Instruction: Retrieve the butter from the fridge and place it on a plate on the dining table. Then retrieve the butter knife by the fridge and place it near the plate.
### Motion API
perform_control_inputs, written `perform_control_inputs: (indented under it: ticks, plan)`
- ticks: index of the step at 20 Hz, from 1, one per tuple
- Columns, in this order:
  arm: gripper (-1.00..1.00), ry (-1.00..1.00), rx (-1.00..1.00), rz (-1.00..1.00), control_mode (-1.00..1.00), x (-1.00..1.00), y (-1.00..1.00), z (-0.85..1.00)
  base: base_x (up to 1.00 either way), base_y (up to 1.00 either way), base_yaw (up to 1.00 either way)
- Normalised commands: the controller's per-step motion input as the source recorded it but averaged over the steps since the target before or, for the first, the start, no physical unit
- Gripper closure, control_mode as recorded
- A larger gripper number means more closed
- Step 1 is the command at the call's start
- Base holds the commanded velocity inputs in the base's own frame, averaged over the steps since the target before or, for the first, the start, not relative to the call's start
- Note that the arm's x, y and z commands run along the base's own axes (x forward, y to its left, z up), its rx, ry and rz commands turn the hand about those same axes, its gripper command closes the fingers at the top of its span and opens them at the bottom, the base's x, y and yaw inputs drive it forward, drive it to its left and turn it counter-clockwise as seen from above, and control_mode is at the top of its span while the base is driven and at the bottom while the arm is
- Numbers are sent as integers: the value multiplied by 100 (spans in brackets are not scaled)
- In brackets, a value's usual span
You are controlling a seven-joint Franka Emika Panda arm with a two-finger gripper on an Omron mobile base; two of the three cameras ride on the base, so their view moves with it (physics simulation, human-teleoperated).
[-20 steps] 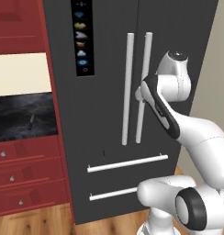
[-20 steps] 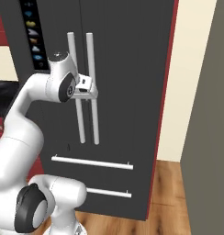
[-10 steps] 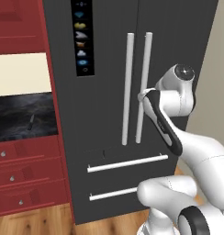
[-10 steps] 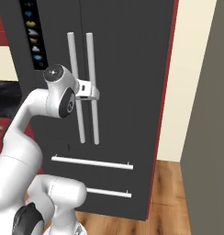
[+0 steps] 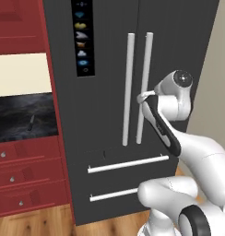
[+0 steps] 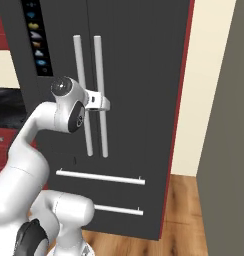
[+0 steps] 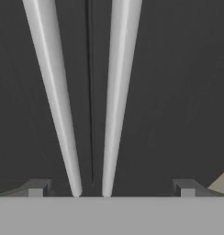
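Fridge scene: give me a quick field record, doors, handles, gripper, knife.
fridge: dark grey, both doors shut, both drawers shut
door handles: two pale vertical bars either side of the door seam
gripper: open, at the right door's handle, level with the lower half of the bars; contact cannot be told
fingertips: spread wide, both bars between them in the hand view
knife: small dark shape on the black counter left of the fridge
butter: unseen, doors closed
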Motion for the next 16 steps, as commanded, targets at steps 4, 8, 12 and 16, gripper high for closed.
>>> perform_control_inputs:
  ticks: [4, 8, 12, 16]
  plan:
    - [-100, 0, 0, 0, -100, 43, -10, 0, 0, 0, 0]
    - [-100, 0, 0, 0, -100, 53, -7, 0, 0, 0, 0]
    - [-100, 0, 0, 0, -100, 52, -1, 0, 0, 0, 0]
    - [-100, 0, 0, 0, -100, 48, 0, 0, 0, 0, 0]
